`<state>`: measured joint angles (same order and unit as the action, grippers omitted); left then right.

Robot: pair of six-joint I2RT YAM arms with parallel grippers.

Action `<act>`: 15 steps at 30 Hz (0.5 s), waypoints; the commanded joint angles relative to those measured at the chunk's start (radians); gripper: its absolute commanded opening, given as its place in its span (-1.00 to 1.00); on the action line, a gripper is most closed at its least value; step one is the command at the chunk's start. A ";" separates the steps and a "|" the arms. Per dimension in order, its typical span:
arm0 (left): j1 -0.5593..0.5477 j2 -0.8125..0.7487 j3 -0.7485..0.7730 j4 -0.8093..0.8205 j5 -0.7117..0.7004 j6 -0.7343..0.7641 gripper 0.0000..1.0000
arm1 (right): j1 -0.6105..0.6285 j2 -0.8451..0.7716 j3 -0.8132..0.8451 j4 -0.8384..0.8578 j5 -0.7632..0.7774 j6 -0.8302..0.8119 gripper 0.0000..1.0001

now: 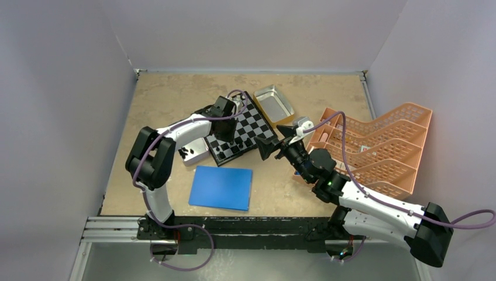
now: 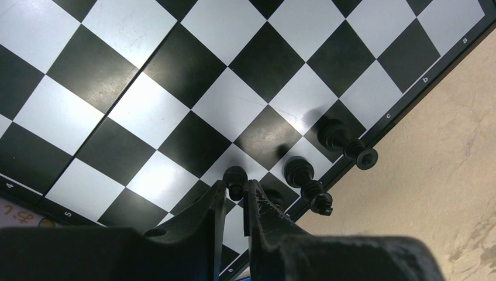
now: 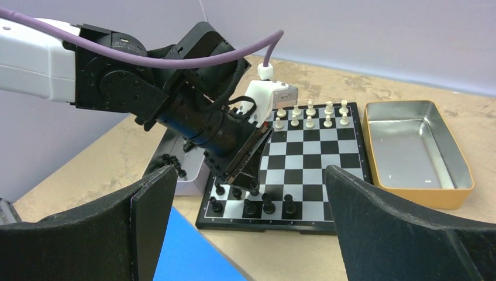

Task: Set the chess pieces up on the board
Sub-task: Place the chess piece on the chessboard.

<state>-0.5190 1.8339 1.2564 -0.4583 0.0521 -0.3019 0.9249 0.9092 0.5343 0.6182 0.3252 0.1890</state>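
Left hand (image 2: 235, 187) nearly closed at a black pawn (image 2: 236, 174) on the board (image 2: 175, 76). Pinching it? Can't tell. Looks light and tippy: take its head. Right hand (image 3: 250, 172) gapes wide.

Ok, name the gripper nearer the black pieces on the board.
Left. The left gripper is down among the black pieces; the right gripper hangs open beside the board, off its edge.

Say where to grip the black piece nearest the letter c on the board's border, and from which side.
Probably the black piece by its upper body, from straight above: it stands upright and is slim. Clamp across the row, since another black piece stands close beside it.
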 commanded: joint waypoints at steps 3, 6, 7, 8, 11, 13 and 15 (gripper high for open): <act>-0.010 -0.004 0.018 0.008 -0.013 0.018 -0.59 | 0.004 -0.014 0.004 0.035 0.023 -0.011 0.98; -0.013 -0.015 0.019 0.000 -0.004 0.013 -0.54 | 0.005 -0.007 0.004 0.040 0.021 -0.009 0.98; -0.012 -0.022 0.020 -0.002 0.001 0.010 -0.53 | 0.004 -0.003 0.005 0.041 0.020 -0.006 0.98; -0.013 -0.029 0.020 -0.003 0.005 0.008 -0.52 | 0.004 0.001 0.005 0.043 0.015 -0.006 0.98; -0.013 -0.051 0.026 -0.009 0.010 -0.005 -0.51 | 0.003 0.006 0.009 0.037 -0.001 0.001 0.98; -0.013 -0.067 0.035 -0.015 0.008 -0.017 -0.50 | 0.004 0.007 0.015 0.032 -0.014 0.003 0.98; -0.012 -0.080 0.047 -0.021 0.011 -0.032 -0.48 | 0.004 0.005 0.019 0.025 -0.014 0.001 0.98</act>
<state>-0.5266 1.8309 1.2568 -0.4755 0.0521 -0.3035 0.9249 0.9173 0.5343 0.6178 0.3210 0.1898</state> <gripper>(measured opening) 0.251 0.987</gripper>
